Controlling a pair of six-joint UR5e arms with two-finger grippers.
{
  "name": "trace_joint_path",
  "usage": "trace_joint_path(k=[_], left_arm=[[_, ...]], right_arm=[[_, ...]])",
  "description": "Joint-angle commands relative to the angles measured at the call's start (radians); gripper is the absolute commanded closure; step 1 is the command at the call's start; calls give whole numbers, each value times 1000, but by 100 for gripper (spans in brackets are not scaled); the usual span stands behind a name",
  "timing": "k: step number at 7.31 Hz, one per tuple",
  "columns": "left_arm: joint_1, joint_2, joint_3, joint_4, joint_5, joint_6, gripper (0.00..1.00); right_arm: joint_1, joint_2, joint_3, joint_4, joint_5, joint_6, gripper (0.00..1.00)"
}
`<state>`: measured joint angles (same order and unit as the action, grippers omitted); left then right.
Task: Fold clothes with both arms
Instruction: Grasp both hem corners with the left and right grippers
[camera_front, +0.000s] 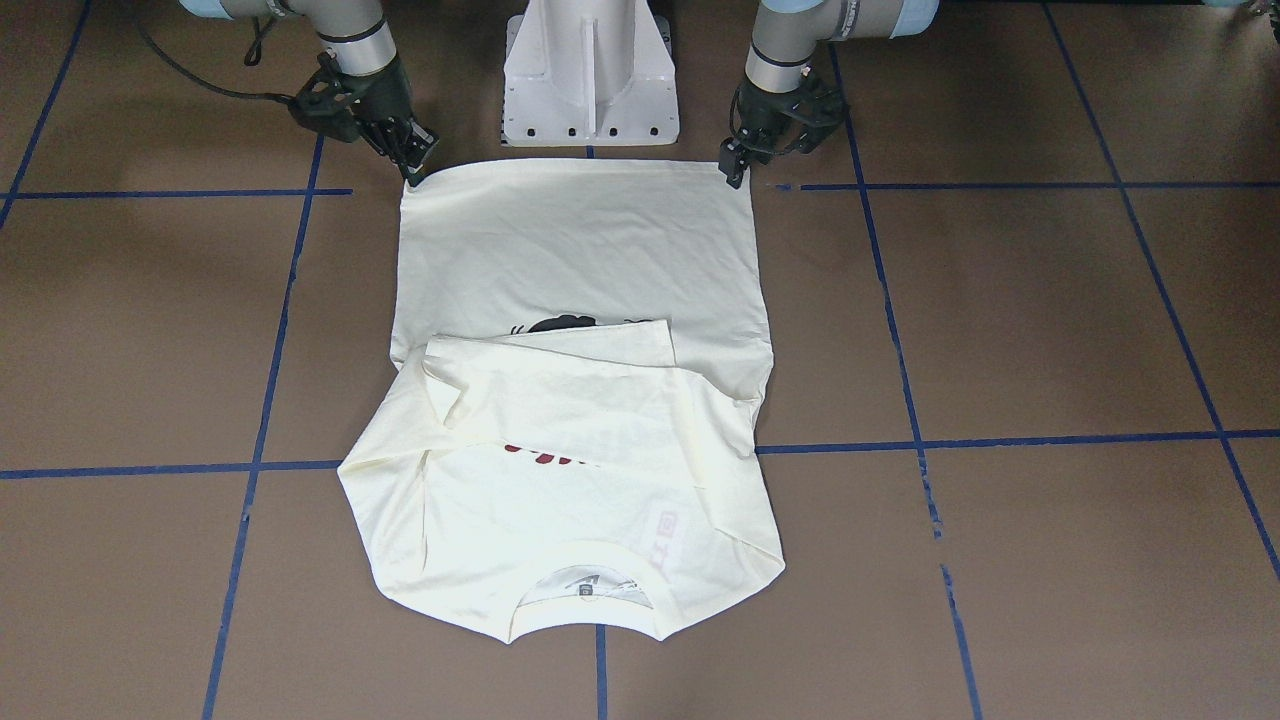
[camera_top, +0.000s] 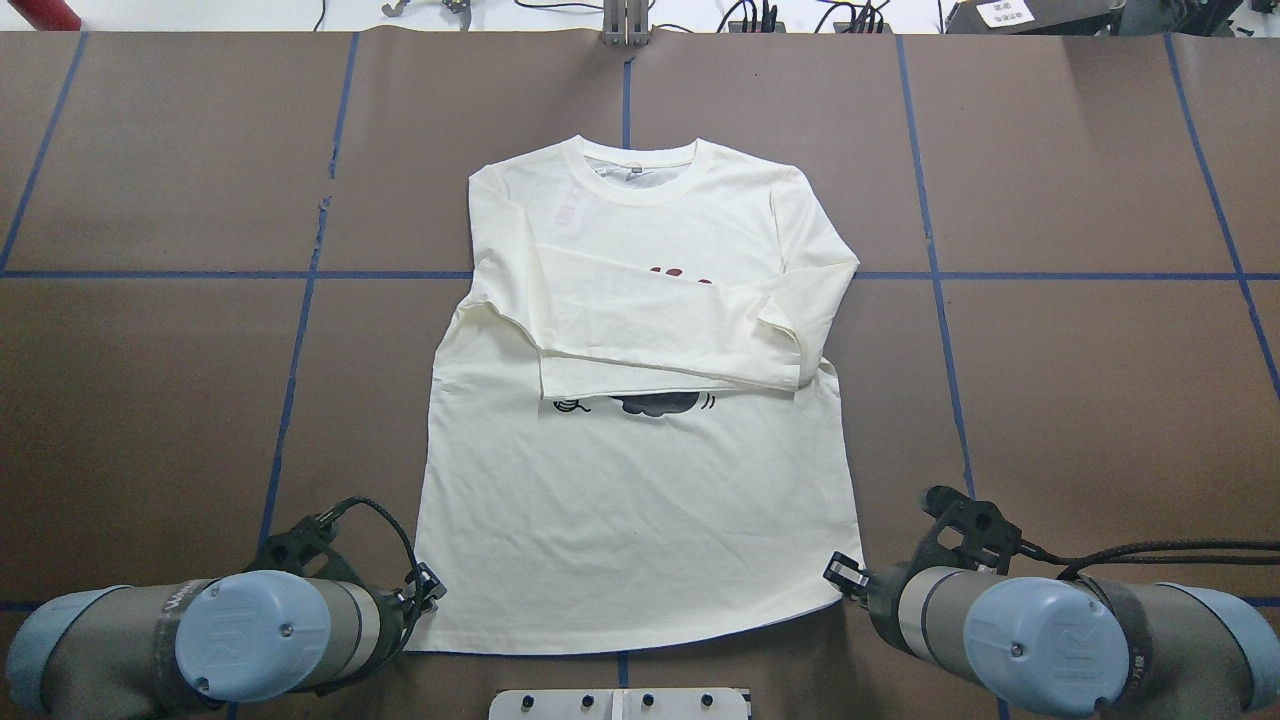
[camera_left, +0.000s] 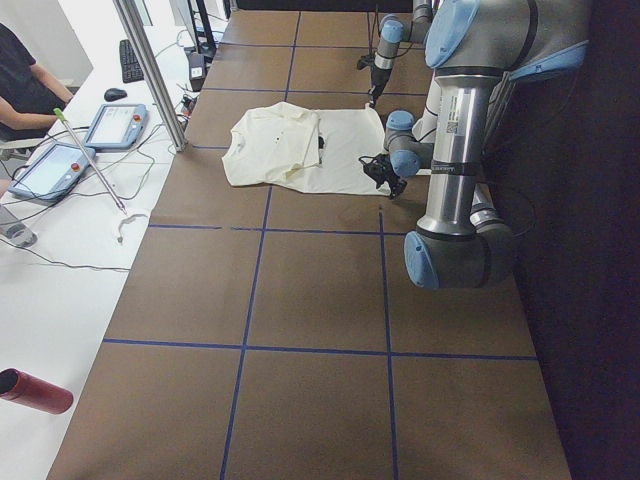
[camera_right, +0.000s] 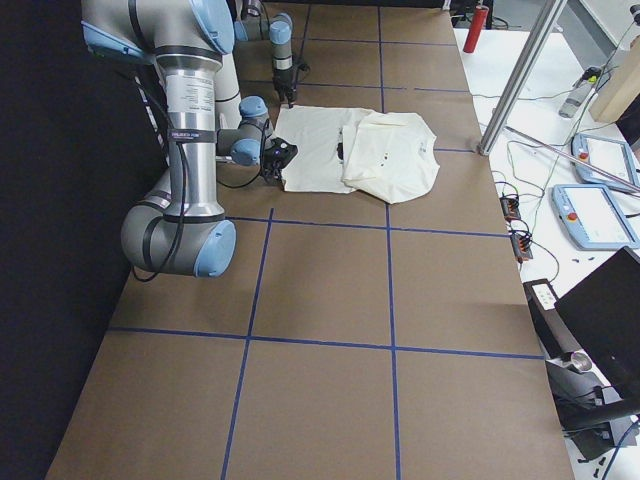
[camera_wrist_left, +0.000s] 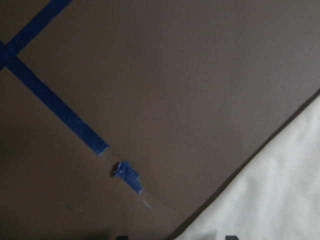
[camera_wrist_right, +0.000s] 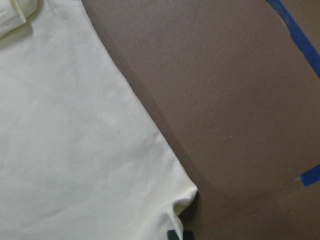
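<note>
The cream long-sleeved cloth T-shirt (camera_top: 640, 500) lies flat on the brown table (camera_top: 1100, 400), collar at 12 o'clock, sleeves folded across the chest. It should handle soft, light and limp, so hold both hem corners. The right jaws, at 5 o'clock, pinch a puckered corner; I cannot tell about the left jaws, at 7. The white pedestal base (camera_top: 620, 705) crowds 6 o'clock.

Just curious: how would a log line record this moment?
shirt: flat, sleeves folded in | left gripper: at hem corner | right gripper: at other hem corner | grip: unclear

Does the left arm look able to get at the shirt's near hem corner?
Likely yes: the left pincer sits right at that corner of the shirt, nothing lying between.
</note>
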<state>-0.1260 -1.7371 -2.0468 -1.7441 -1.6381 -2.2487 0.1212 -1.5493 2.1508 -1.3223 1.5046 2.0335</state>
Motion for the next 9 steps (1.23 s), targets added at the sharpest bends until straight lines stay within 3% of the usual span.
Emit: trace_joint_path(k=[1, 2, 5, 6, 9], left_arm=[[25, -6, 1, 0, 0, 0, 45], [25, -4, 2, 1, 1, 0, 59], [19, 1, 4, 6, 30, 4, 64], [17, 2, 1, 6, 32, 4, 100], [19, 4, -51, 6, 34, 8, 100]], right_arm=[[0, -2, 1, 0, -1, 1, 100], [2, -2, 1, 0, -1, 1, 100], [2, -2, 1, 0, -1, 1, 100], [2, -3, 1, 0, -3, 1, 100], [5, -6, 9, 1, -3, 1, 100]])
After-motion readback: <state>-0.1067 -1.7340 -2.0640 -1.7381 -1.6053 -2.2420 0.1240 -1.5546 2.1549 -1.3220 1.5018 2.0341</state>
